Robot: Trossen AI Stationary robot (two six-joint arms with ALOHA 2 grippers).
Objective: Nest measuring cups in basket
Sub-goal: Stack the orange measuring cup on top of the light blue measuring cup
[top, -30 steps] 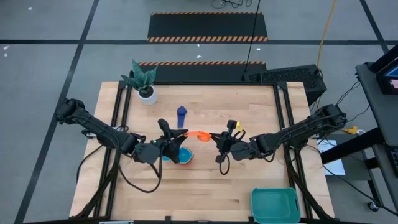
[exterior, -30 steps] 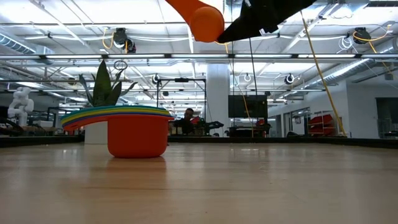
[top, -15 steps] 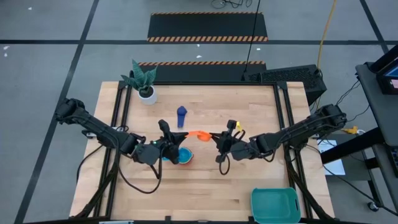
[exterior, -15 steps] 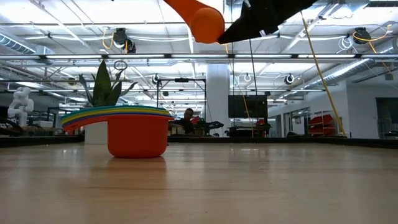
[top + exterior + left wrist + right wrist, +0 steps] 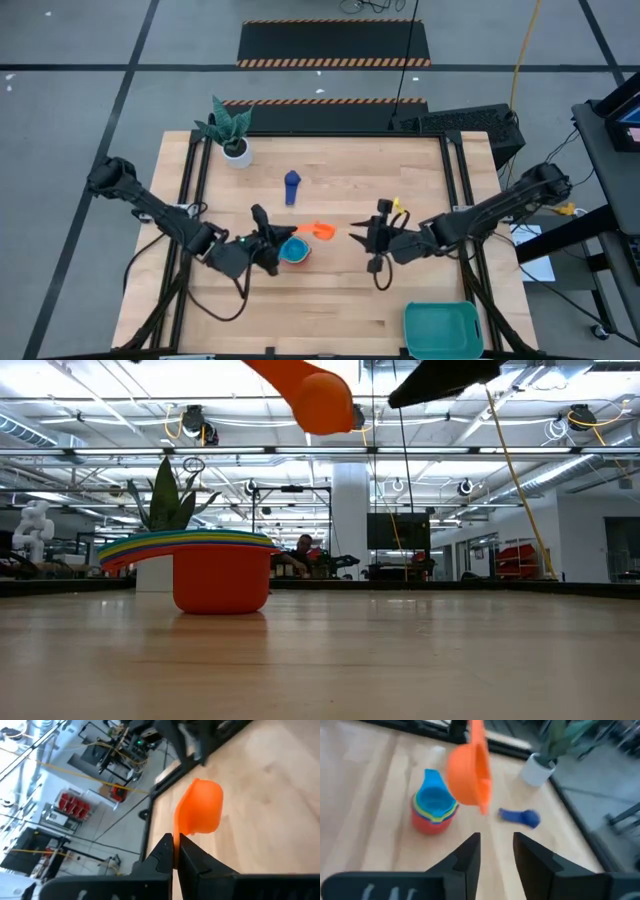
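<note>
An orange measuring cup [image 5: 322, 231] hangs above mid-table with my left gripper [image 5: 292, 236] shut on it; it also shows in the right wrist view [image 5: 467, 775] and at the top of the low view [image 5: 312, 398]. Just below it a stack of nested cups [image 5: 294, 252], light blue on top, stands on its red base. A navy cup [image 5: 291, 185] lies alone farther back. My right gripper [image 5: 362, 238] is open to the right of the orange cup, apart from it. The teal basket [image 5: 443, 330] sits at the near right corner. My left gripper pinches the orange cup's flat handle [image 5: 177, 831] between its two fingers [image 5: 161, 854]. The fingers come nearly level from the table's left, along the handle. The cup is lifted clear of the table and tilted, its bowl [image 5: 201, 812] beyond the fingertips.
A white plant pot [image 5: 236, 150] with a green plant stands at the far left corner. Bare wood lies between the stack and the basket. Beyond the table are a keyboard [image 5: 455, 122] and cables.
My right gripper has let go of the orange cup and drawn back toward the table's right edge, rising a little. My left gripper keeps the cup and has carried it slightly toward the near edge, over the stack.
</note>
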